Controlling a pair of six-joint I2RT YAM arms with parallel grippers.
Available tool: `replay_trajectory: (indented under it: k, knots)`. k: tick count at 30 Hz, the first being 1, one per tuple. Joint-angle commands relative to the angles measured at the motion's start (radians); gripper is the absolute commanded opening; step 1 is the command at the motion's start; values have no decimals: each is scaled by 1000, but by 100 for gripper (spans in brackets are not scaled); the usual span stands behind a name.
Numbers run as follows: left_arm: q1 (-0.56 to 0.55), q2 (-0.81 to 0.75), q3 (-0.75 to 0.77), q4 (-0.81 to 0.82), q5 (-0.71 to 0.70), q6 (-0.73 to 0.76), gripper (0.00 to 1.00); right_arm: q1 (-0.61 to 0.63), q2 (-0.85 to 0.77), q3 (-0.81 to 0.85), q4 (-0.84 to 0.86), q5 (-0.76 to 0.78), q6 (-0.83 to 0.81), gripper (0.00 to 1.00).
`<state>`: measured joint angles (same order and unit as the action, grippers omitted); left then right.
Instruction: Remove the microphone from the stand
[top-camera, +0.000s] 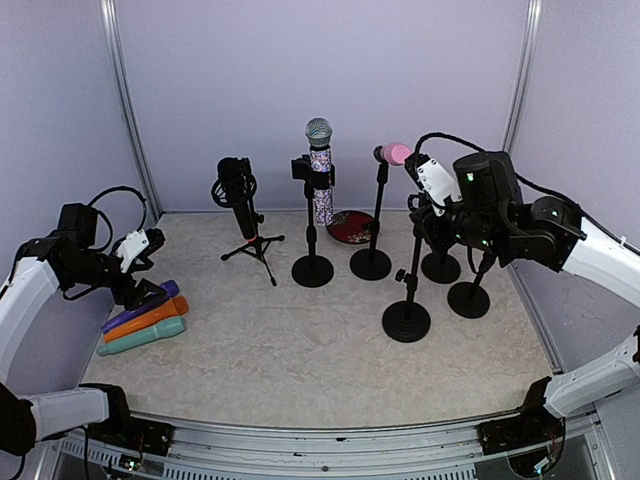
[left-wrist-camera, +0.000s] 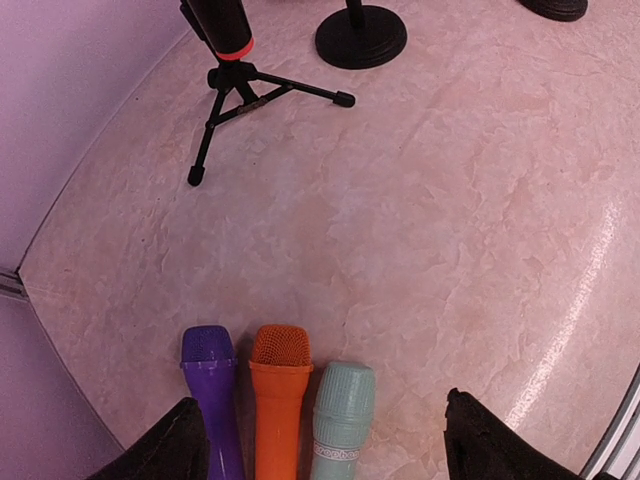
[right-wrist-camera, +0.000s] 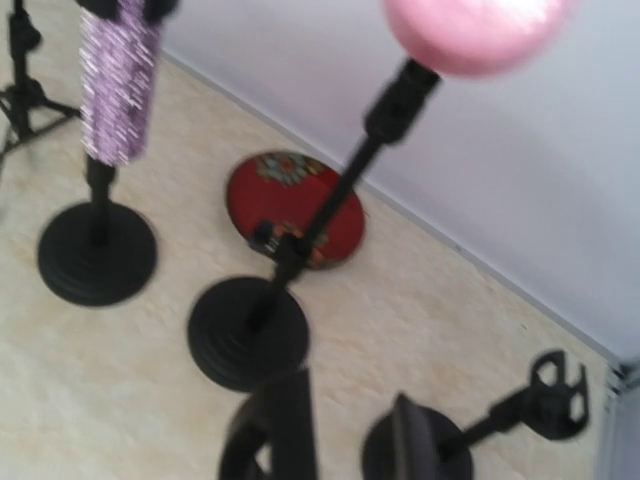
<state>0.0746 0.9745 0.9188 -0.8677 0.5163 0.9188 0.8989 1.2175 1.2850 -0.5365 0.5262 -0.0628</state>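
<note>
The marbled table (top-camera: 300, 350) is enclosed by pale walls, and the stands are grouped toward its far half, presumably so that either arm can reach them. The right arm (top-camera: 600, 255) is raised across the right side, with the right gripper (right-wrist-camera: 348, 400) brought level with the pink microphone (top-camera: 394, 153). Its fingers (right-wrist-camera: 290, 420) are seen partly closed, so something is most likely gripped. The left gripper (left-wrist-camera: 320, 415) is held low at the left edge, jaws spread wide and empty, above three microphones laid side by side: a purple microphone (left-wrist-camera: 210, 390), an orange microphone (left-wrist-camera: 278, 390) and a teal microphone (left-wrist-camera: 340, 410). That row is judged to be the place for set-down, a reading supported by the bare stands (top-camera: 406, 318) at the right.

The pink microphone is carried atop a thin round-based stand (right-wrist-camera: 248, 335), near the right gripper but not touched by it. It is left on its stand, and a glittered microphone (top-camera: 320, 170) and a black microphone (top-camera: 240, 195) on a tripod are also mounted. A red patterned disc (right-wrist-camera: 295, 210) is seen lying behind the stand's base. A grasp of something is most likely already made.
</note>
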Motion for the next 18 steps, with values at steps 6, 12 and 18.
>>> replay_trajectory:
  k: [6,12,18]
  knots:
    - [-15,-12,-1,24,-6,-18,79,-74,-50,-6,61,72,-56,0]
    - [-17,-13,-1,23,-8,-17,79,-139,-60,-50,96,58,-68,0]
    - [-18,-14,-6,24,-4,-15,79,-226,-70,-121,158,30,-87,0]
